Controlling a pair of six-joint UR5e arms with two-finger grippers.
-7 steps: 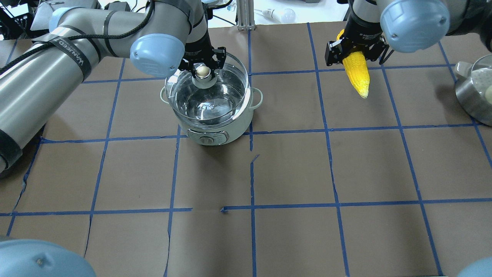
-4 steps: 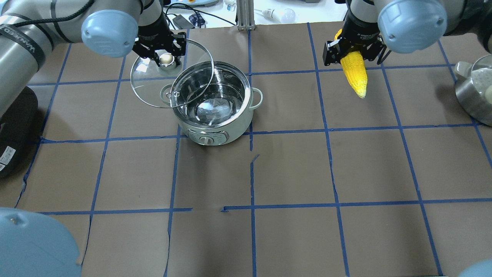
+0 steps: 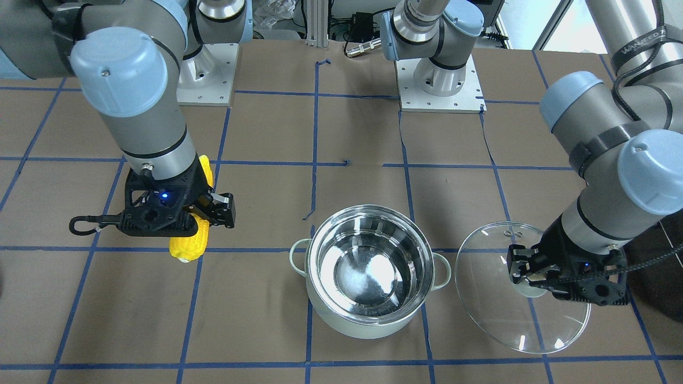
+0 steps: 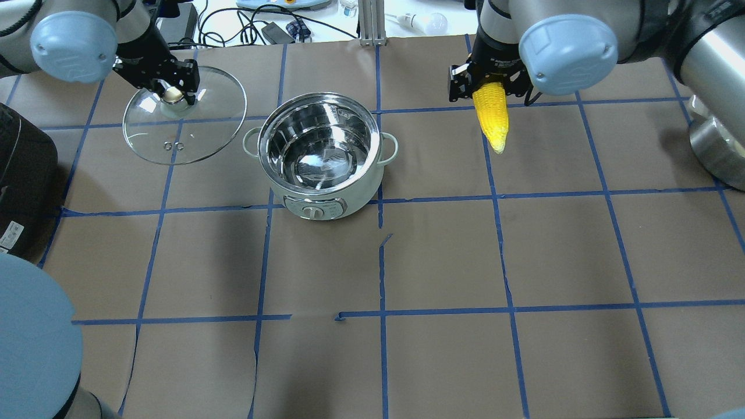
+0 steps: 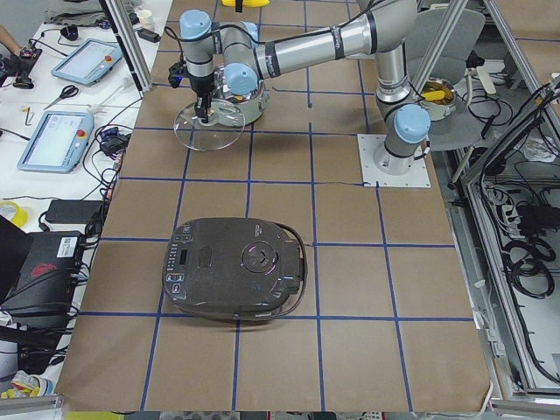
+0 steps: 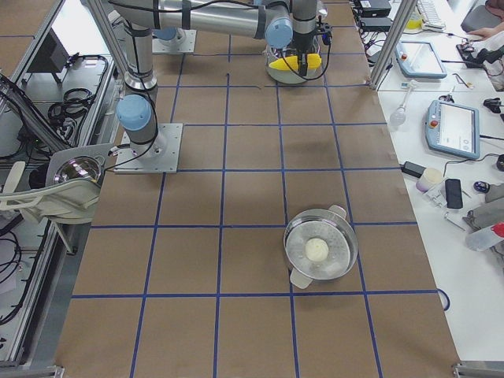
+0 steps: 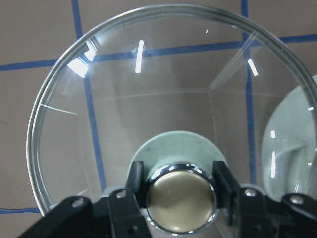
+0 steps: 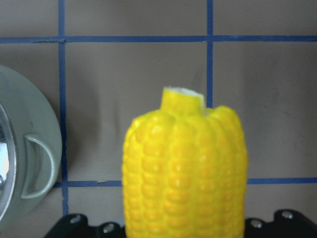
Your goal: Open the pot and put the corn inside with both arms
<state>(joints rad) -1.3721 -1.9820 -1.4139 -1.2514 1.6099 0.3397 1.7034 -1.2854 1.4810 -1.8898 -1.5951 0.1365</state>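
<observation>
The mint-white pot (image 4: pixel 349 201) stands open with its steel inside empty; it also shows in the front view (image 3: pixel 368 325). My left gripper (image 4: pixel 173 92) is shut on the beige knob (image 7: pixel 181 198) of the glass lid (image 4: pixel 192 134). It holds the lid tilted, to the pot's left and clear of it (image 3: pixel 496 304). My right gripper (image 4: pixel 488 87) is shut on the thick end of the yellow corn (image 4: pixel 492 119). The cob hangs tip down, above the table to the pot's right (image 3: pixel 188 246). The right wrist view shows the corn (image 8: pixel 184 168) with the pot's handle (image 8: pixel 29 163) at the left.
A large black appliance (image 4: pixel 23 174) sits at the table's left end and also shows in the exterior left view (image 5: pixel 236 267). A steel pot stands at the right end. The arm bases (image 3: pixel 437 80) are on the robot's side of the table.
My left gripper has lifted the lid off the pot and carried it to the left, clear of the rim. My right gripper has moved left toward the pot with the corn.
</observation>
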